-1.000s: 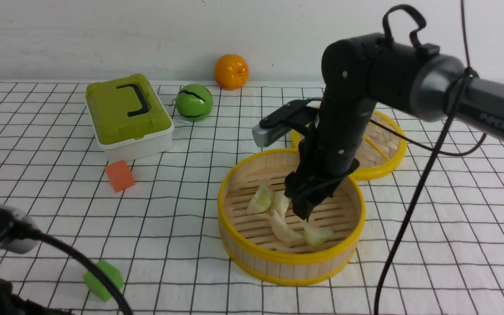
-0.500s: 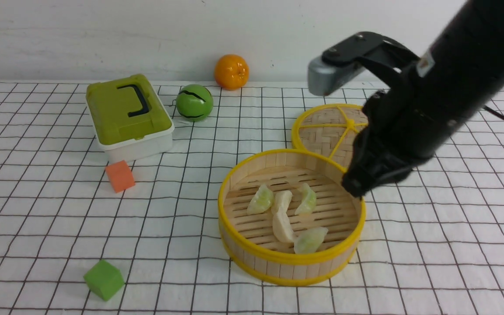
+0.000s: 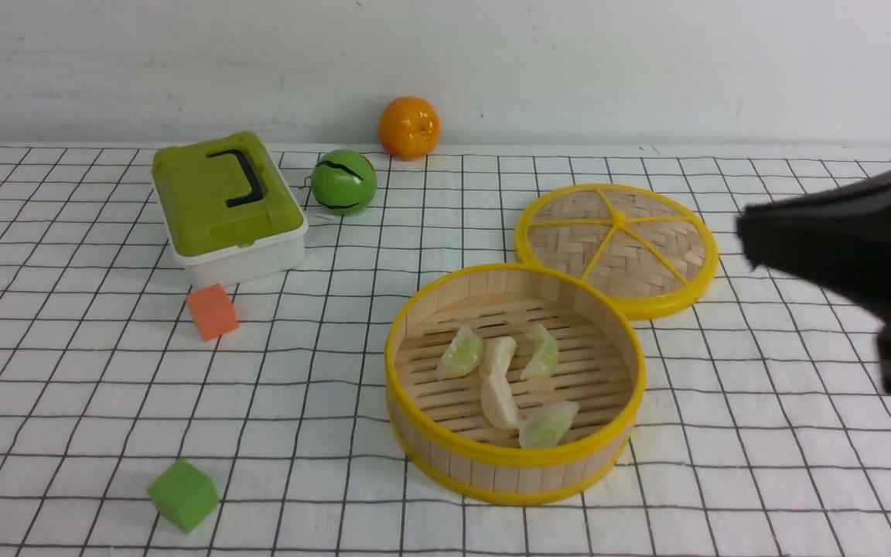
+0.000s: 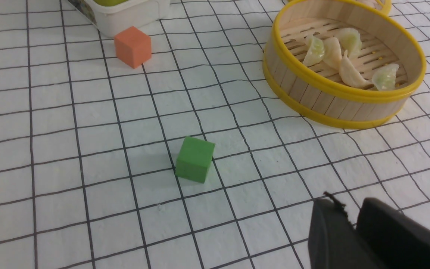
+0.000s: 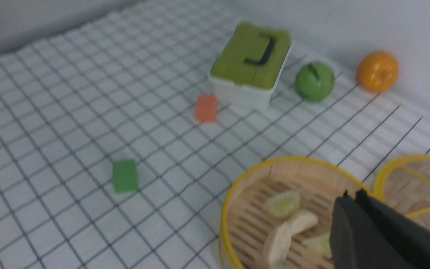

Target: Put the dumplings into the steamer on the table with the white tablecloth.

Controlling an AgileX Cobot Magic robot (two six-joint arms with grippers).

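The counter [image 3: 298,495] is dressed in the white tablecloth [image 3: 762,480] with its thin black grid. On it sits the steamer [image 3: 507,464], upright, the robot's right arm [image 3: 871,255] looming to its right in the front view, blurred and cut off by the edge, covering some of the cloth.

The woven lid [image 3: 631,247] lies beyond the steamer and a touch to its right. The front view shows the lid whole; the left wrist view catches only a sliver, and in the right wrist view the right gripper [image 5: 353,198] partly blocks it and the steamer. Those jaws are shut, tips together, pointing toward the steamer.

The green-topped box [image 3: 233,201] stands beyond and left of the steamer. The orange ball [image 3: 409,128] and green ball [image 3: 343,182] sit beyond the steamer too, both out of the left wrist view. That view does show the left gripper [image 4: 349,205], absent from the front view, low on the robot's side of the steamer, its jaws narrow with a slim gap and nothing between them.

Left of the steamer are the orange cube [image 3: 213,312] and, closer to the robot, the green cube [image 3: 184,495]. All five dumplings [image 3: 500,402] lie inside the steamer, two white ones touching.
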